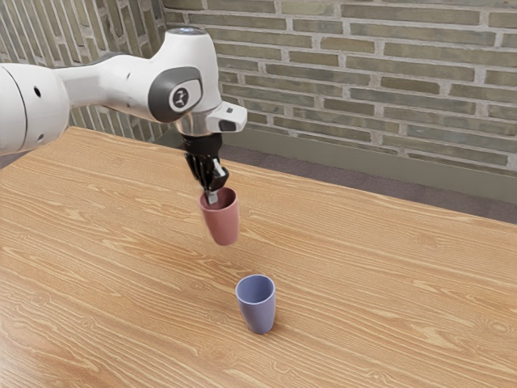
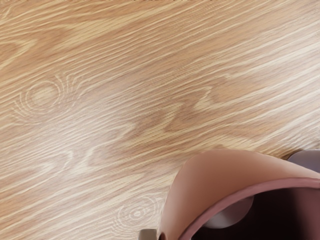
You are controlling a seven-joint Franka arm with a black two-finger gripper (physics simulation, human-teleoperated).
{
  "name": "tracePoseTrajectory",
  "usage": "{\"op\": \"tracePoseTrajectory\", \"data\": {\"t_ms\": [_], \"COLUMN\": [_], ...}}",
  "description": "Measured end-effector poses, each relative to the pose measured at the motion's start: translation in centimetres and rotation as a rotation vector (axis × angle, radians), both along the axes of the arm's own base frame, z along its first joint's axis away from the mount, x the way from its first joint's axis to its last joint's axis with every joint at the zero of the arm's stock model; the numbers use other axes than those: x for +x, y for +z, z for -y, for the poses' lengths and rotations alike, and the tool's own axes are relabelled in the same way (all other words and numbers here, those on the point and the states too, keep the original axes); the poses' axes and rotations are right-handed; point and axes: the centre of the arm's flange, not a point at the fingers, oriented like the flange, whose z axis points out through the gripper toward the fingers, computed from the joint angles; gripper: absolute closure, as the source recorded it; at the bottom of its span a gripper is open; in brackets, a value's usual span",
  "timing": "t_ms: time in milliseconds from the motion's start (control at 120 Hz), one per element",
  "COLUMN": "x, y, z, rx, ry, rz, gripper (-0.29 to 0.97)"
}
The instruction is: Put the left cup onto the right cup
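A pink cup [image 1: 220, 217] hangs in the air above the wooden table [image 1: 97, 242], tilted slightly, with my black gripper [image 1: 213, 192] shut on its rim. A blue-purple cup [image 1: 256, 302] stands upright on the table, below the pink cup and toward the exterior view's right, apart from it. In the wrist view the pink cup [image 2: 225, 195] looms large just under my hand, and a sliver of the blue-purple cup [image 2: 307, 159] peeks out past its edge.
The table stretches wide on all sides of the two cups. A brick wall [image 1: 363, 73] runs behind the table's far edge.
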Motion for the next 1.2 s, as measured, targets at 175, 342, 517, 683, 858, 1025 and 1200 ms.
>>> {"op": "tracePoseTrajectory", "data": {"t_ms": [175,342,517,683,858,1025,1200], "x": [-0.4,-1.1,-2.4,-3.4,-4.2,-5.0,-5.5], "y": [0.4,0.6,1.0,1.0,1.0,0.4,-0.1], "z": [2.1,4.0,5.4,6.9,8.2,9.0,9.7], "rx": [0.000,-0.001,-0.004,-0.005,-0.007,-0.005,-0.005], "ry": [-0.034,-0.067,-0.093,-0.119,-0.144,-0.159,-0.172], "rz": [0.001,0.001,0.000,-0.004,-0.004,-0.017,-0.026], "gripper": [0.79,0.79,0.79,0.79,0.79,0.79,0.79]}}
